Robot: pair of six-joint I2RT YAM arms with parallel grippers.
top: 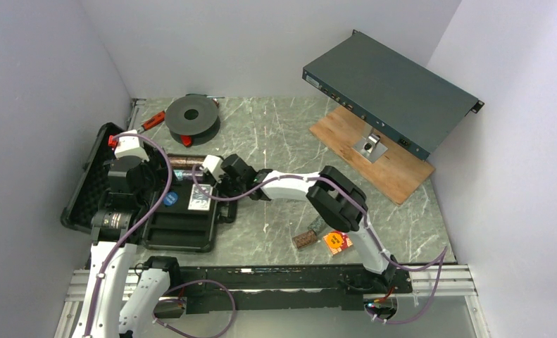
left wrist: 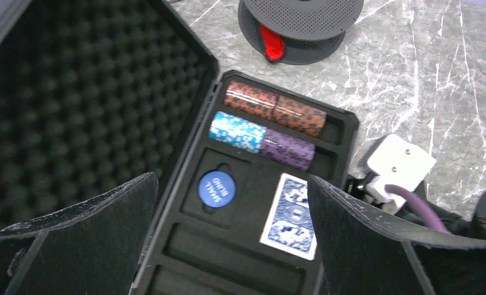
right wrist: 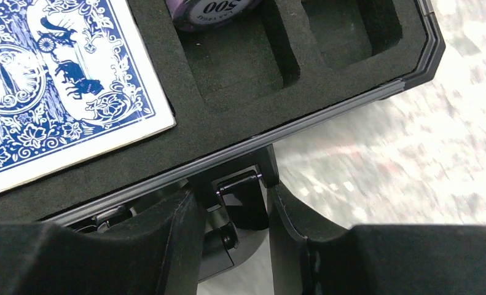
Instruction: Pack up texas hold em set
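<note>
the black briefcase [top: 85, 184] is laid open at the left of the table [top: 275, 134], its foam lid tilted up beside the tray. chip stacks [left wrist: 274, 107] and a blue card deck [left wrist: 291, 215] are seated in the tray. the left gripper [left wrist: 231, 184] is held wide open above them, with nothing gripped. the right gripper [right wrist: 231, 196] is closed on a black handle [right wrist: 243, 190] at the case's edge. a brown chip stack [top: 305, 239] and a red deck [top: 337, 242] are seen lying on the table, well apart from the case.

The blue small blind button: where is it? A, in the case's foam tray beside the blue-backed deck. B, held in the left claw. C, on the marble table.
A: the small blind button sits in a foam recess of the case, beside the deck.
</note>
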